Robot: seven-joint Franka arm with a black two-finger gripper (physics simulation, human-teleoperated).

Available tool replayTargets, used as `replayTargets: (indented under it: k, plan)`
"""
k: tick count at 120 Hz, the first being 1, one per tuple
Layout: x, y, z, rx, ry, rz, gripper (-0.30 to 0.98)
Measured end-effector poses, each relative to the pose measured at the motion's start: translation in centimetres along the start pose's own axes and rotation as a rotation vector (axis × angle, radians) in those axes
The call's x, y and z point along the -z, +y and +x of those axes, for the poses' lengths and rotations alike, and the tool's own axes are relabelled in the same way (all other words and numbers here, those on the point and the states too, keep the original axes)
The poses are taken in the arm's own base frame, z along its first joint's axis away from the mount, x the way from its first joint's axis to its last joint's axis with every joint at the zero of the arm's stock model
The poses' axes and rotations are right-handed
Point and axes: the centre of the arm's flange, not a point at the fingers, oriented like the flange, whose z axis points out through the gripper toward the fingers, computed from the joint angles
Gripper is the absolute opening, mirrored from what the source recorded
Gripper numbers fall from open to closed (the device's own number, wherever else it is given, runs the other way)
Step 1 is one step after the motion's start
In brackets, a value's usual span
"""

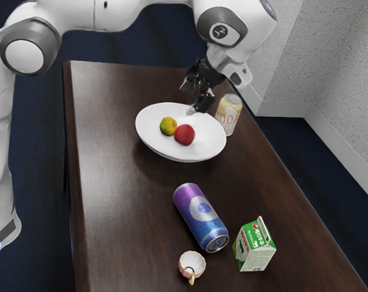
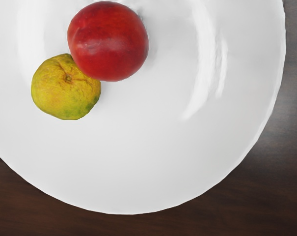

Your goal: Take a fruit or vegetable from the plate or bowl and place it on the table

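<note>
The black gripper hangs over the far rim of the white plate, its fingers apart with nothing between them. On the plate, a red round fruit lies beside a smaller yellow-green fruit. Seen from my hand, the red fruit and the yellow-green fruit lie against each other or nearly so on the white plate. Both fruits are off to one side of the gripper, toward the exterior view's left.
A pale soda can stands close by the plate and gripper. Nearer the exterior camera are a purple-blue can on its side, a green-white carton and a small cup. All rest on the dark table.
</note>
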Motion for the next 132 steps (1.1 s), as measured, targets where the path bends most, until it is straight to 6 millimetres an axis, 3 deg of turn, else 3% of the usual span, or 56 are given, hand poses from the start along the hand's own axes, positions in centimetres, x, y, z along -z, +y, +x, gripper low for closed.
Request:
replayTargets:
  k: [6, 17, 23, 46, 56, 67, 76, 103, 132]
  plan:
    - [0.8, -1.7, 0.7, 0.03, 0.091, -0.012, 0.69]
    - [2.2, -1.7, 2.0, 0.034, 0.223, -0.025, 0.69]
    - [2.3, -2.7, 2.6, 0.085, 0.272, -0.045, 0.69]
    - [0.3, -8.1, 3.2, 0.599, 0.185, -0.393, 0.69]
    - [-0.5, -8.1, 3.7, 0.803, 0.094, -0.487, 0.69]
    - [-5.0, -8.5, 4.9, 1.016, -0.035, -0.528, 0.69]
    - [-6.7, -9.8, 5.4, 1.166, -0.08, -0.56, 0.69]
    - [-7.1, -11.2, 6.0, 1.44, -0.127, -0.63, 0.69]
    - [-8.1, -12.2, 6.7, 1.593, -0.178, -0.645, 0.69]
